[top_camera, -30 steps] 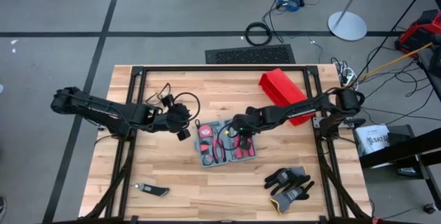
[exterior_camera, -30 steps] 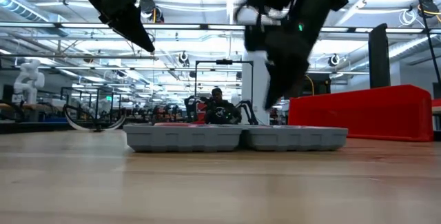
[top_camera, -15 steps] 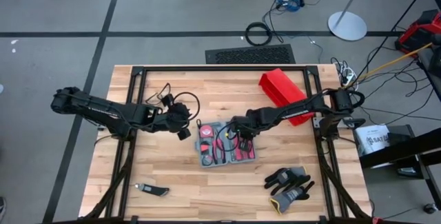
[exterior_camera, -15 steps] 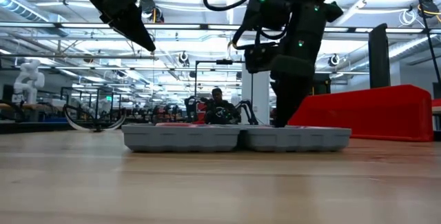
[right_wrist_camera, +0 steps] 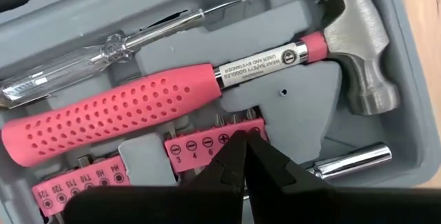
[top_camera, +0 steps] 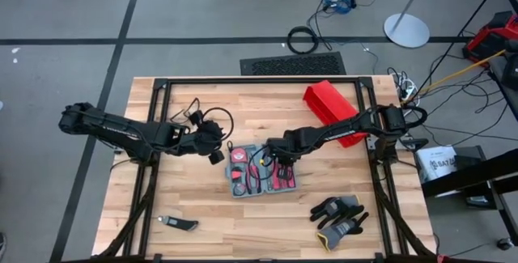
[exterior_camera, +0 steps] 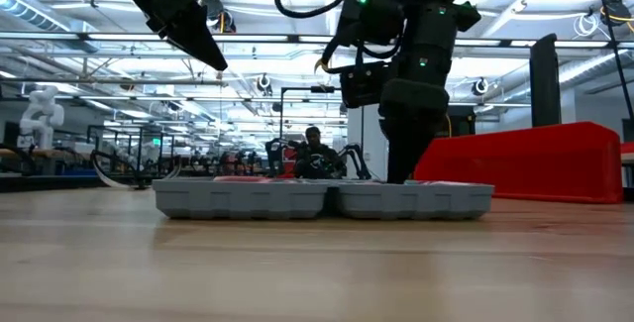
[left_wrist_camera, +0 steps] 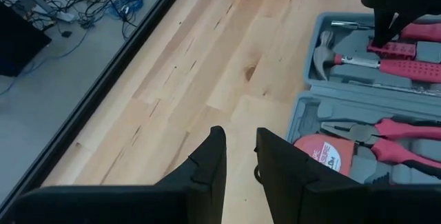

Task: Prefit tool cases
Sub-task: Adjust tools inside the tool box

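The grey tool case [top_camera: 261, 179] lies open and flat on the wooden table, both halves up [exterior_camera: 248, 199]. Its moulded slots hold a pink-handled hammer [right_wrist_camera: 117, 114], a screwdriver [right_wrist_camera: 103, 50], pliers [left_wrist_camera: 386, 136] and a tape measure [left_wrist_camera: 324, 154]. My right gripper [top_camera: 280, 163] is shut and points straight down into the case's right half [exterior_camera: 400, 168]. My left gripper [top_camera: 214, 156] hangs in the air to the left of the case, slanting down, its fingers a little apart [left_wrist_camera: 240, 156] with nothing between them. My right gripper sets its shut fingertips [right_wrist_camera: 234, 156] on the pink strip of bits [right_wrist_camera: 207, 141], just below the hammer's handle in the case's moulded inside. It comes from above, pointing down. The case stays flat on the table under it.
A red open bin [top_camera: 332, 111] stands behind the case at the far right. Black work gloves [top_camera: 340, 218] lie at the near right and a small knife [top_camera: 178, 223] at the near left. A person [exterior_camera: 313, 154] sits in the room beyond the table.
My right gripper has come down into the open case, tipping until it points straight down, and has stayed shut. The case has slid a little toward the table's left edge, still flat.
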You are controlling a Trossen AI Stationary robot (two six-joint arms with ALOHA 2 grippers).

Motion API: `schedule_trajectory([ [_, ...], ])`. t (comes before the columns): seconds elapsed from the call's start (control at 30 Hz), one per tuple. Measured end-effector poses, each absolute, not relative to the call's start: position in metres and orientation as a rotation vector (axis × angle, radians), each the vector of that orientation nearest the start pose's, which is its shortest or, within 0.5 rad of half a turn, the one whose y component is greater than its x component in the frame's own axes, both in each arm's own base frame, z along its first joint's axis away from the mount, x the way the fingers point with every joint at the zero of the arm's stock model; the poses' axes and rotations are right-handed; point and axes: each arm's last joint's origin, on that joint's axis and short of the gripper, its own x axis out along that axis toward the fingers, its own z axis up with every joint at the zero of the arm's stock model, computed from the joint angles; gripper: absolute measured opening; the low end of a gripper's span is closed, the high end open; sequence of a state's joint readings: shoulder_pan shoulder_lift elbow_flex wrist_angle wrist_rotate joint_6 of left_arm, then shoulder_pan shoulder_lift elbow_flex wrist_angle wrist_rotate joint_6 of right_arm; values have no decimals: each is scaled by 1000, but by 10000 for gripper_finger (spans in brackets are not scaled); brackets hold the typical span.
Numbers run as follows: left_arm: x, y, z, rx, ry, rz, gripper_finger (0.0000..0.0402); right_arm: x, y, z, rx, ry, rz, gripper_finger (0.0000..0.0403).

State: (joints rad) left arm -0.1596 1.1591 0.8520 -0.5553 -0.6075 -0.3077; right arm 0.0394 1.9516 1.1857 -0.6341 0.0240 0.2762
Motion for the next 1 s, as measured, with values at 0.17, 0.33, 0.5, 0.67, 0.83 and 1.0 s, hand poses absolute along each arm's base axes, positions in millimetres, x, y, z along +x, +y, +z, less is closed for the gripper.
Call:
schedule_trajectory([
  [0.17, 225, -20, 259, 39, 730, 536, 86, 354, 13, 132, 168, 1342, -190, 0],
  [0.33, 225, -20, 259, 41, 732, 536, 86, 350, 11, 164, 123, 1263, -237, 0],
  [0.5, 225, -20, 258, 42, 737, 534, 86, 347, 10, 198, 138, 1165, -242, 0],
  [0.67, 225, -20, 258, 46, 741, 532, 86, 346, 15, 195, 185, 1198, -201, 0],
  [0.83, 225, -20, 258, 49, 743, 530, 86, 351, 22, 178, 173, 1231, -189, 0],
  [1.0, 225, -20, 258, 49, 743, 530, 86, 357, 28, 159, 189, 1281, -166, 0],
])
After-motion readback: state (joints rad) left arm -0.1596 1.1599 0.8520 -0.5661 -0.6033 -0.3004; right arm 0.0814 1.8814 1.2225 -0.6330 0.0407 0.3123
